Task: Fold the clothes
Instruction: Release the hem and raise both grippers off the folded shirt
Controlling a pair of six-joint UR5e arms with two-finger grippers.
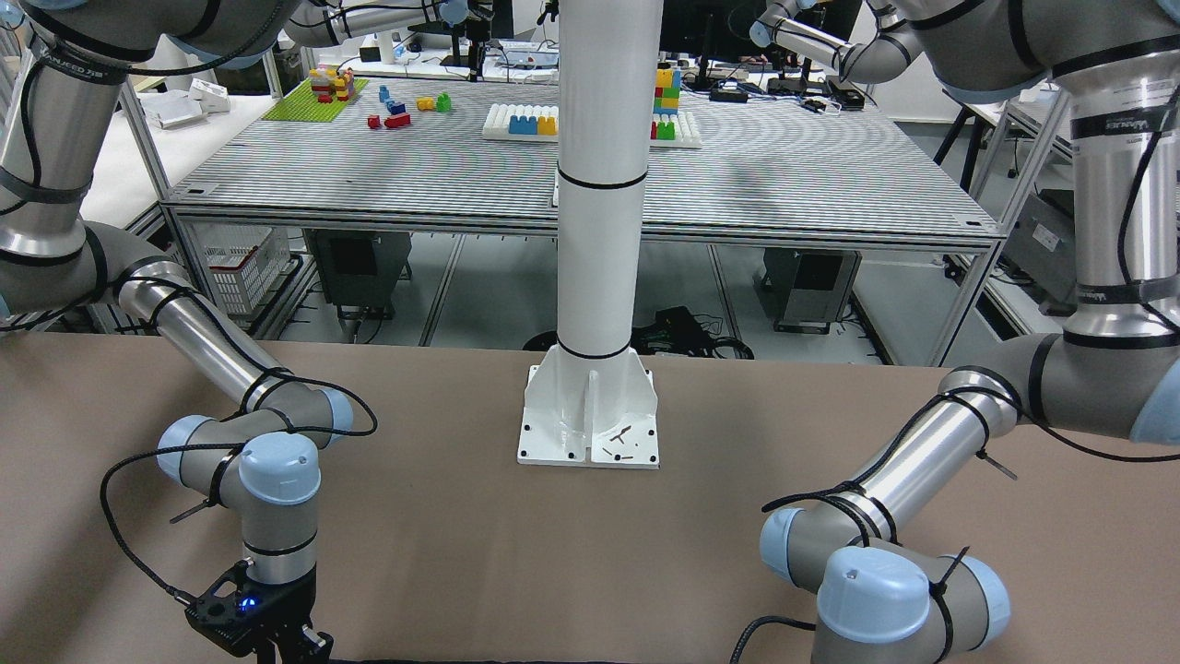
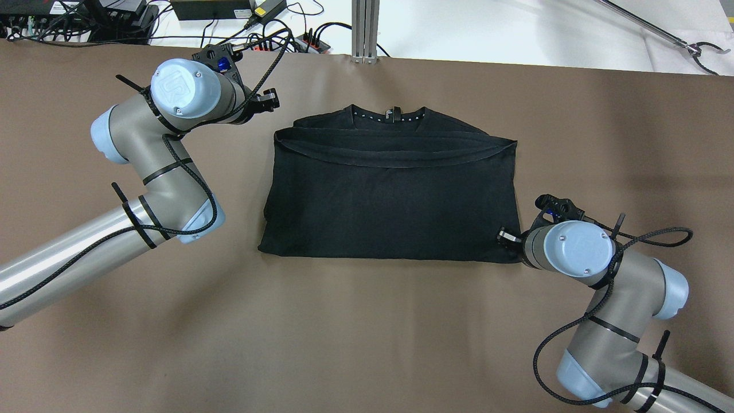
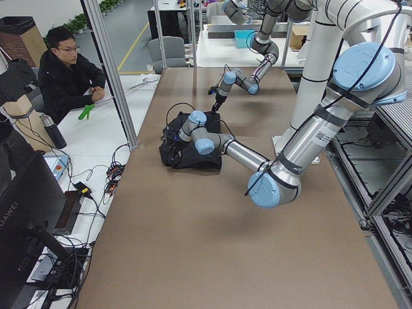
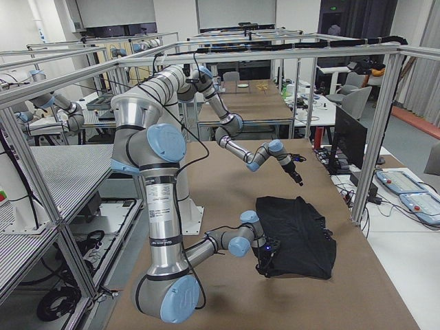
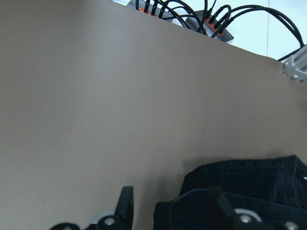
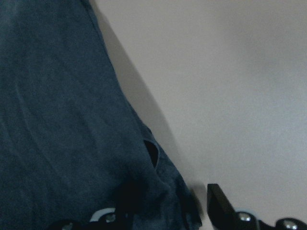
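Note:
The clothes are a black T-shirt (image 2: 390,201), folded into a wide rectangle with the collar and label at the far edge. It lies flat on the brown table (image 2: 367,332). My left gripper (image 2: 269,104) hovers at its far left corner. In the left wrist view the gripper (image 5: 172,208) is open, and the shirt's corner (image 5: 240,184) reaches in between the fingers. My right gripper (image 2: 507,235) is at the near right corner. It is open too (image 6: 172,199), with one finger over the fabric (image 6: 57,120) and the other finger (image 6: 218,199) over bare table.
A white post on a base plate (image 1: 590,429) stands at the robot's side of the table. Cables and a power strip (image 2: 258,34) lie past the far edge beside an aluminium upright (image 2: 365,28). A person (image 3: 64,74) sits beyond that edge.

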